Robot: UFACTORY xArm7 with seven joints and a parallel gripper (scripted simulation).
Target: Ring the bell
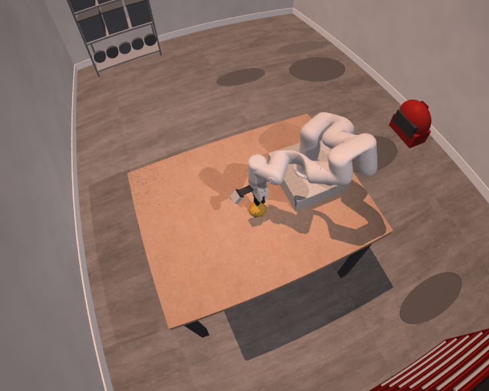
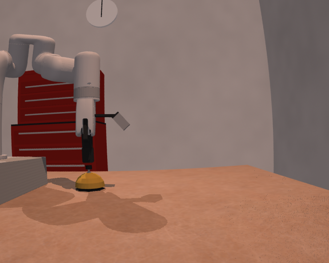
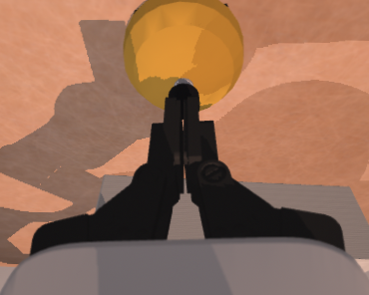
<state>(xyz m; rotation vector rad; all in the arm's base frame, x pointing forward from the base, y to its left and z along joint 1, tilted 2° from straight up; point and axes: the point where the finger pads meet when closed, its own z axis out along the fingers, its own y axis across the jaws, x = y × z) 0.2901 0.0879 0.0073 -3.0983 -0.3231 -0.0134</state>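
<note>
A yellow dome bell (image 2: 90,181) stands upright on the table; it also shows in the overhead view (image 1: 256,209) and the wrist view (image 3: 184,52). Its small button (image 2: 88,167) sticks up from the top of the dome. My gripper (image 2: 88,161) points straight down, shut and empty, with its black fingertips right over the button (image 3: 183,90). The tips (image 3: 183,102) sit at the button's top; I cannot tell if they touch it. In the overhead view the gripper (image 1: 258,203) hides the bell's crown.
The arm's grey base block (image 2: 16,177) stands on the table just left of the bell. A small grey camera plate (image 2: 121,121) juts from the wrist. A red tool chest (image 2: 60,124) stands behind the table.
</note>
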